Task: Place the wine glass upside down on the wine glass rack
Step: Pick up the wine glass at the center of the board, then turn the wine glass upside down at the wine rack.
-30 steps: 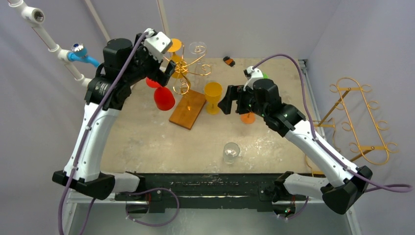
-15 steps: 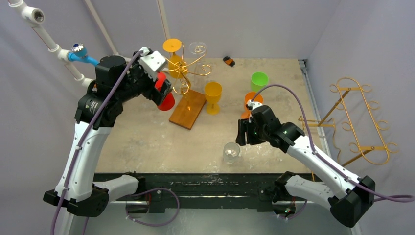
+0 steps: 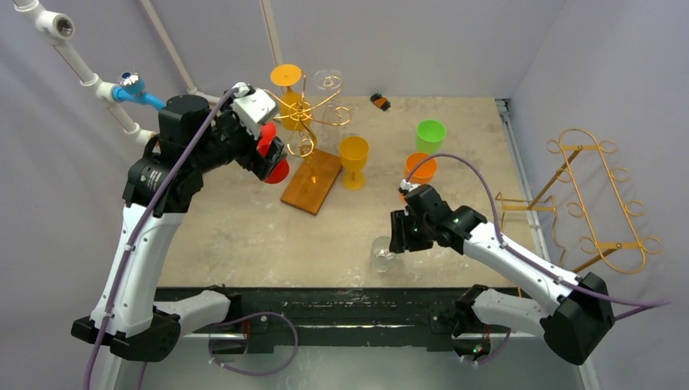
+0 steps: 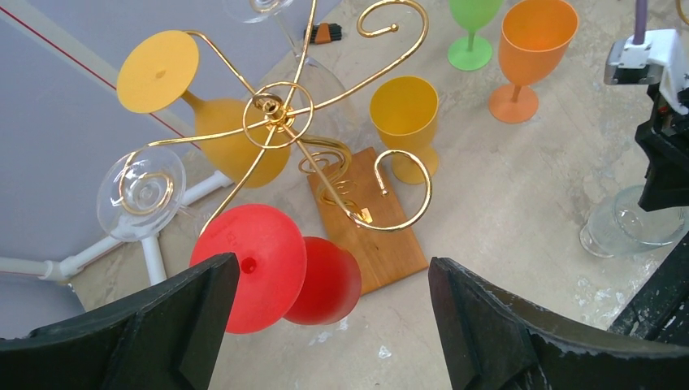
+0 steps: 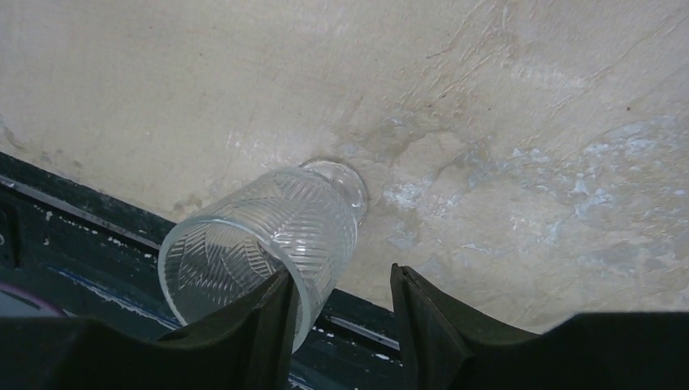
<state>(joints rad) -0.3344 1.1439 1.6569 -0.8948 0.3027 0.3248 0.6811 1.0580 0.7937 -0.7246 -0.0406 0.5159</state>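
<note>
Clear cut glass is the matter in hand: the clear glass stands upright at about 6 o'clock on the table, close to its near edge and well apart from the gold wire rack at 11 o'clock. Within the last second the right gripper has come down to this glass, at its 2 o'clock. Its jaws have narrowed from wide to roughly half open and hold nothing. Over the same interval the left gripper has shifted only a little and is still beside the rack, jaws spread wide and empty, leaving the red glass apparently hung foot-up on a hook. Judgement: one hanging looks complete and the next pick-up is starting. The right wrist view shows what the overhead cannot: the glass sits against the finger at 9 o'clock of the gap, not between the fingers, so closing now would likely miss or knock it. Only the left wrist view shows the rack's load plainly: an orange-yellow glass and a second clear one also hang there, with a free hook remaining.
</note>
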